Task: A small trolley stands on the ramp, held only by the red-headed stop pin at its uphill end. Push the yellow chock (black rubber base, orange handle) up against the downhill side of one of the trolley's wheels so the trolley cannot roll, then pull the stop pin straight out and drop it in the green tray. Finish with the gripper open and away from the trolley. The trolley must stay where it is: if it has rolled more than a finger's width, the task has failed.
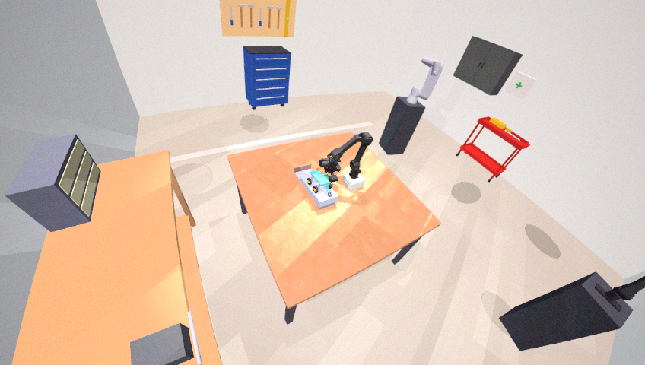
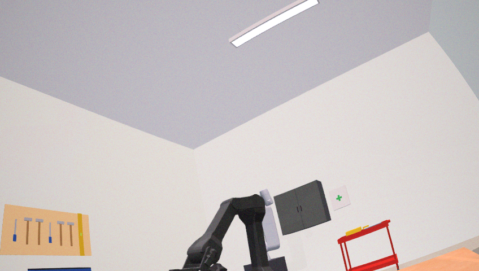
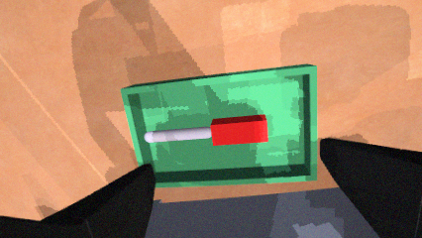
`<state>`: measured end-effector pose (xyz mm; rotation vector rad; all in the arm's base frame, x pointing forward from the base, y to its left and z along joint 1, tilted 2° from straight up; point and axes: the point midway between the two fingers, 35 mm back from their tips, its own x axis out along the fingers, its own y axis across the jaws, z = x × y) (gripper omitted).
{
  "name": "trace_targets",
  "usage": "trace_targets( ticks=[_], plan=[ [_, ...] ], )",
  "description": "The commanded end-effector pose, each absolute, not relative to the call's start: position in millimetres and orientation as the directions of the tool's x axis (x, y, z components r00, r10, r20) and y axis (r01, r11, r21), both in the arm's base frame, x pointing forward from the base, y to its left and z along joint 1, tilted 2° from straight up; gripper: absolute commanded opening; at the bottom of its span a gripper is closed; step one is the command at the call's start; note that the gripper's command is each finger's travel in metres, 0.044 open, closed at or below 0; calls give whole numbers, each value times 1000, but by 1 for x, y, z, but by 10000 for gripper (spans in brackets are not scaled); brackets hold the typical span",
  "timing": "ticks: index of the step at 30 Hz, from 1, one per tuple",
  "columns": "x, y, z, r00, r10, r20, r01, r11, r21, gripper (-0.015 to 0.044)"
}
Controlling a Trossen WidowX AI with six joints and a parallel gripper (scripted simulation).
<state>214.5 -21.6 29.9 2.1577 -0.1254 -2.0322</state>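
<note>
Right up close, the end effector is wide open, its fingers well apart and gripping nothing! Below it lies the stop pin, inside the green tray, red head to the right in the wrist view and pale shank pointing left. That tray sits on the wooden desk.

Just beside it, here's the trolley, turquoise-topped, standing on the pale ramp with dark wheels showing. The chock? Too small to make out, so its contact with a wheel can't be called!

The black arm bends high over the desk from its white base. Further back, a pale arm tops a dark pedestal, with a red cart off to its side. Against the far side stands the blue drawer cabinet, beneath the tool board on the wall!
</note>
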Motion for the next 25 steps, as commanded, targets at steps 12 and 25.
trace_targets(
  ticks=[12,25],
  plan=[
    [212,-21,78,66,-184,-981,54,-981,188,440],
    [212,-21,89,70,-180,-981,57,-981,184,440]
  ],
)
